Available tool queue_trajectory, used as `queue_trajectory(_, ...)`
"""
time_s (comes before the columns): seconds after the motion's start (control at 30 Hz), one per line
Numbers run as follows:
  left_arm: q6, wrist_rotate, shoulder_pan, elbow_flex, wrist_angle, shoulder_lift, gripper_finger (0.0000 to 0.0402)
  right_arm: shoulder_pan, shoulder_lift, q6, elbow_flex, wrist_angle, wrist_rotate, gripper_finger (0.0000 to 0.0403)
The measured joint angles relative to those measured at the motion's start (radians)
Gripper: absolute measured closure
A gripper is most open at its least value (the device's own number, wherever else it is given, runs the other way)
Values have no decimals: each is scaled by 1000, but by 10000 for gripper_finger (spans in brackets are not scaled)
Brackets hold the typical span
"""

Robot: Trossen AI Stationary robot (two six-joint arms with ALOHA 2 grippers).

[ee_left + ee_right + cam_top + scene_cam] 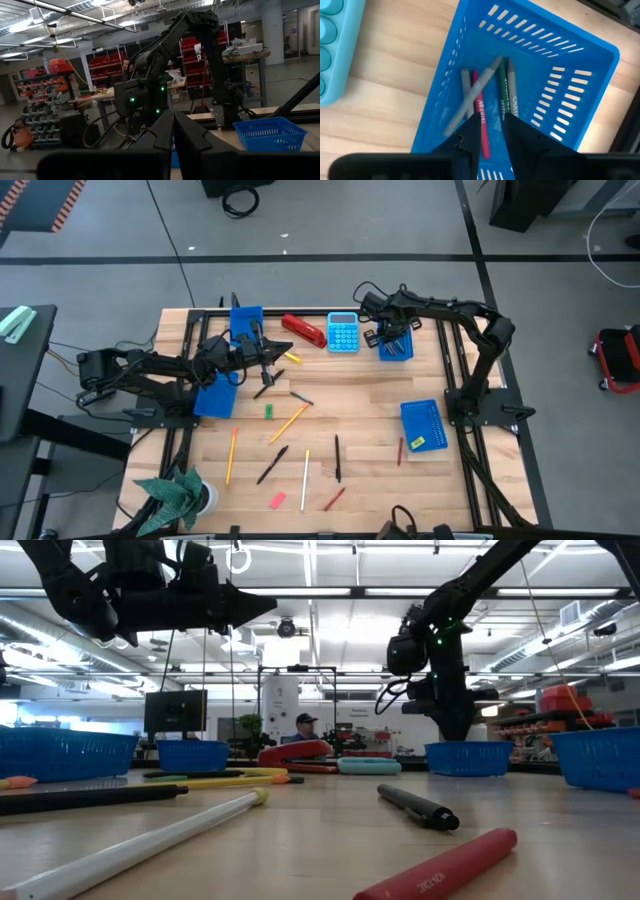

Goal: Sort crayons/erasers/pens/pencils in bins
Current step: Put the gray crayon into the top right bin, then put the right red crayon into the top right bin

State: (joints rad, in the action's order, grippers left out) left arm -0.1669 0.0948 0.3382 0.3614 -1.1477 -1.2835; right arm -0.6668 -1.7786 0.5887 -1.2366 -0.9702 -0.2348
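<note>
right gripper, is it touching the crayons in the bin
Cannot tell. In the right wrist view the right gripper overlaps the crayons inside the bin, and no view shows a gap or contact plainly.

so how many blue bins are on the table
4. Two sit on the left: one at the back, one under the left arm. One lies under the right tool at the back right, one front right. None looks hidden.

Grey floor (pixel 330 220), red shelving (pixel 107 62) behind.
</note>
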Motion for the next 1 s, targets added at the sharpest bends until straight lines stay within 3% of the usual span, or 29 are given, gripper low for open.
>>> queue_trajectory(0.33, -1, 0, 0, 0, 0, 0, 389, 95, 122, 150, 0, -79, -89, 306)
queue_trajectory(0.47, -2, 0, 0, 0, 0, 0, 390, 190, 203, 269, 0, -82, -63, 306)
queue_trajectory(0.8, -2, 0, 0, 0, -1, 0, 384, 579, 219, 675, 0, -78, 167, 306)
queue_trajectory(1.0, -1, 0, 0, 0, -6, 0, 390, 838, 167, 1008, 0, -73, 192, 306)
